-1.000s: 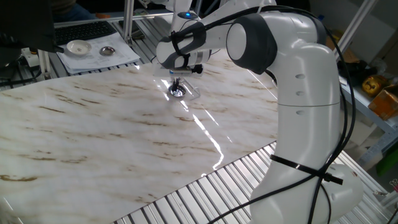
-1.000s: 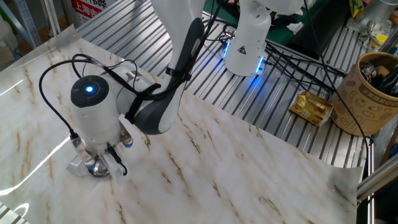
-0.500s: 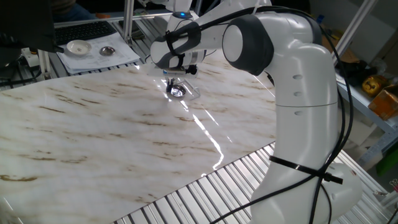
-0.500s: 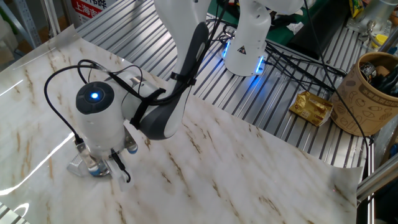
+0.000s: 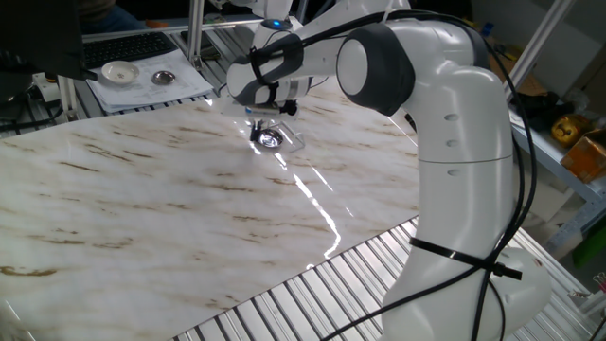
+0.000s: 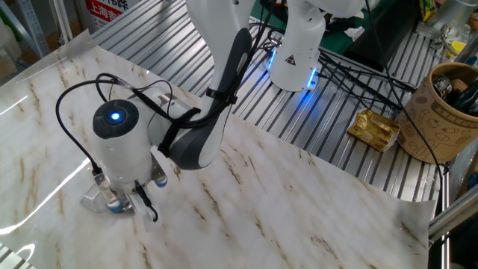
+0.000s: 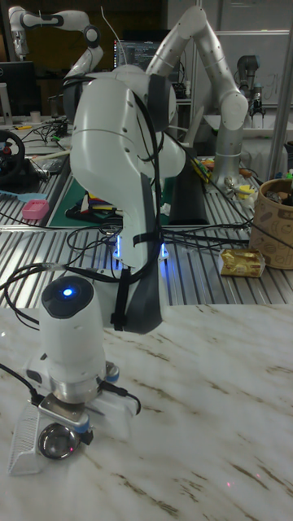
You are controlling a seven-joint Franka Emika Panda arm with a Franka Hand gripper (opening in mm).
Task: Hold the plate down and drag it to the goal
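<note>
A marble tabletop (image 5: pixel 142 208) stretches away. Near its far edge, the small silver plate (image 5: pixel 270 138) sits beside a clear-white slotted plastic tray. The claw (image 5: pixel 268 121) hovers just above; it is shut.

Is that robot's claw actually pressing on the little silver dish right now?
Cannot tell. In the tall fixed view the gripper sits right above the plate, overlapping its rim, but no view shows contact or a gap plainly.
</note>
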